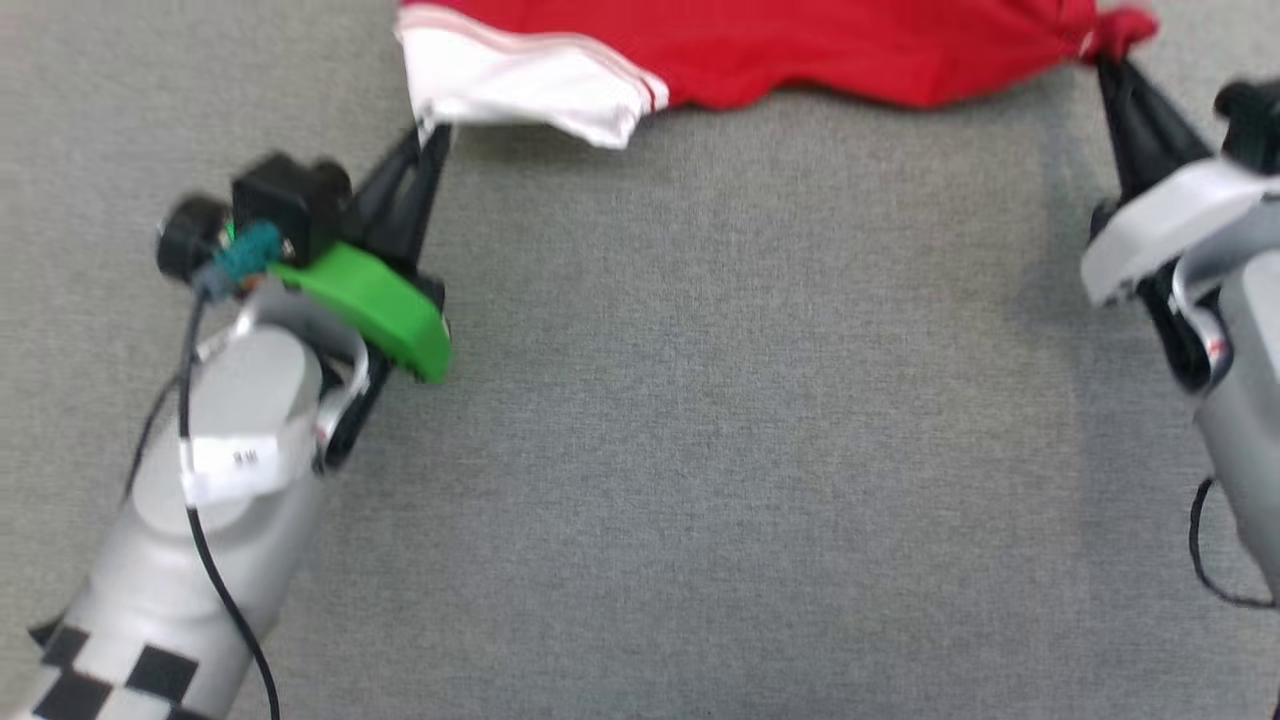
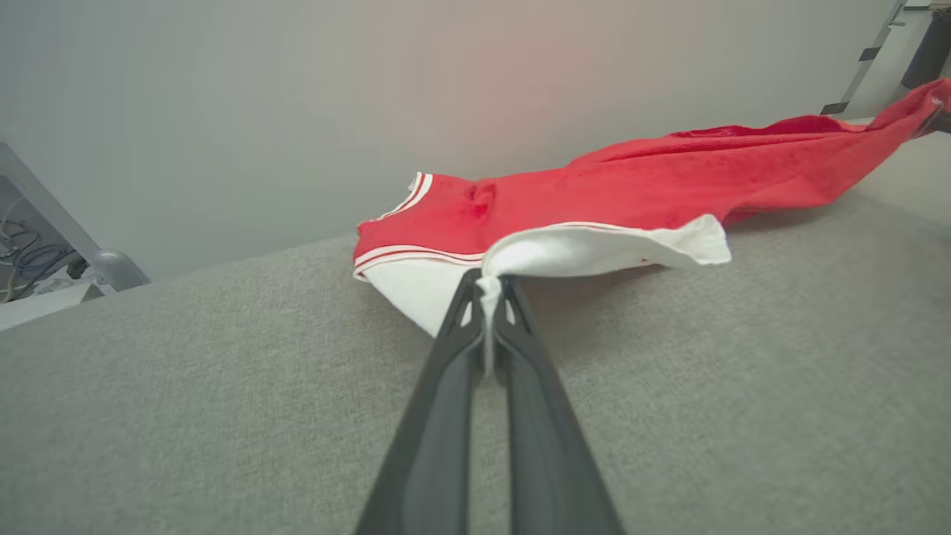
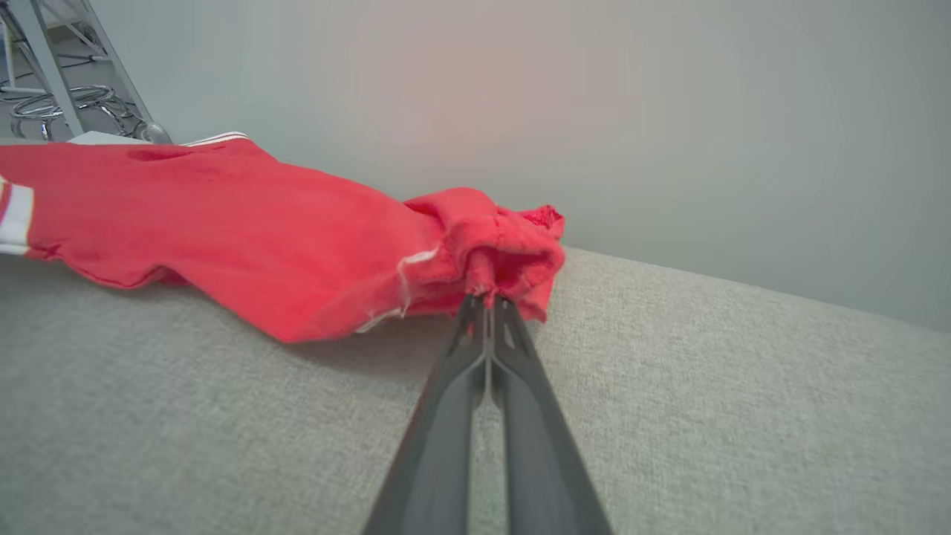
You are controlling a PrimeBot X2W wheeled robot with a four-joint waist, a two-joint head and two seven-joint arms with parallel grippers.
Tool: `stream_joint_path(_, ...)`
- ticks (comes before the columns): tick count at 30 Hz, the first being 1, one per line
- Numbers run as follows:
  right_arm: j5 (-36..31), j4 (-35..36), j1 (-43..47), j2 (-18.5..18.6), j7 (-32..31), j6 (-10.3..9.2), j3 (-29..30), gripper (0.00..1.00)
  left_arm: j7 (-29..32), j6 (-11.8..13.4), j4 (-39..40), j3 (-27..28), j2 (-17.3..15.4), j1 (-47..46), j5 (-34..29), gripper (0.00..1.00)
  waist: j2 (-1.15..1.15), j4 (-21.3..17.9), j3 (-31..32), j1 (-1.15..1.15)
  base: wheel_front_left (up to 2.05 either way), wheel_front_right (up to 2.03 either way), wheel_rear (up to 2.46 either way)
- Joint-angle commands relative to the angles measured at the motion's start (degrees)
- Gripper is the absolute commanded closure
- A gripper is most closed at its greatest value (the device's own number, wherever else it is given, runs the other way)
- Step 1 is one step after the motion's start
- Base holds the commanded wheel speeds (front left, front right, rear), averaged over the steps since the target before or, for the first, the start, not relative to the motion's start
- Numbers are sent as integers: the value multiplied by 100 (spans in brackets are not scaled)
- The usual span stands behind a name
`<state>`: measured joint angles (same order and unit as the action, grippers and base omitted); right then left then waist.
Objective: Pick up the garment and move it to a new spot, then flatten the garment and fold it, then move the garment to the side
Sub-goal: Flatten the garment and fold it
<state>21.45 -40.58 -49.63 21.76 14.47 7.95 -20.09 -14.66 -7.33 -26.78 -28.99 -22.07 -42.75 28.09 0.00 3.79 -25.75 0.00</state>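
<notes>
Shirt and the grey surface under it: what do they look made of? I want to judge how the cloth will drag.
The shirt looks like a soft matte knit, perhaps cotton or a blend: it sags and bunches where the left gripper and right gripper pinch it. The grey surface looks like matte woven fabric with a fine flecked weave.

**Left arm:** pale grey cylindrical forearm (image 1: 235, 400) with a black-and-white checker patch (image 1: 100, 680), a white label band (image 1: 240, 462), a thin black cable (image 1: 228, 600), a teal connector (image 1: 250, 252), a bright green plastic wrist cover (image 1: 380, 310) and a boxy black camera module (image 1: 290, 200). The left gripper (image 1: 432, 135) has long, dark, tapering fingers.

**Right arm:** grey forearm (image 1: 1250, 420), light grey wrist cover (image 1: 1170, 225) and a looped black cable (image 1: 1193, 545). The right gripper (image 1: 1108, 68) has fingers of the same kind.
</notes>
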Motion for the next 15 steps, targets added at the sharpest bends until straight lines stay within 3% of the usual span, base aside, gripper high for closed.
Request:
stream_joint_path(1,154,-5,203,23,52,-46,-55,100,-21,-14,-30,-71,-76,223,117,100,0,80,509,0,0,0,0)
stream_joint_path(8,776,-116,1018,59,-18,-46,-309,100,63,-15,-77,-663,-279,980,546,100,0,117,979,0,0,0,0)
stream_joint_path(15,1381,-126,1610,16,-119,-46,-389,100,93,-15,45,-901,-550,1628,814,100,0,125,1437,0,0,0,0)
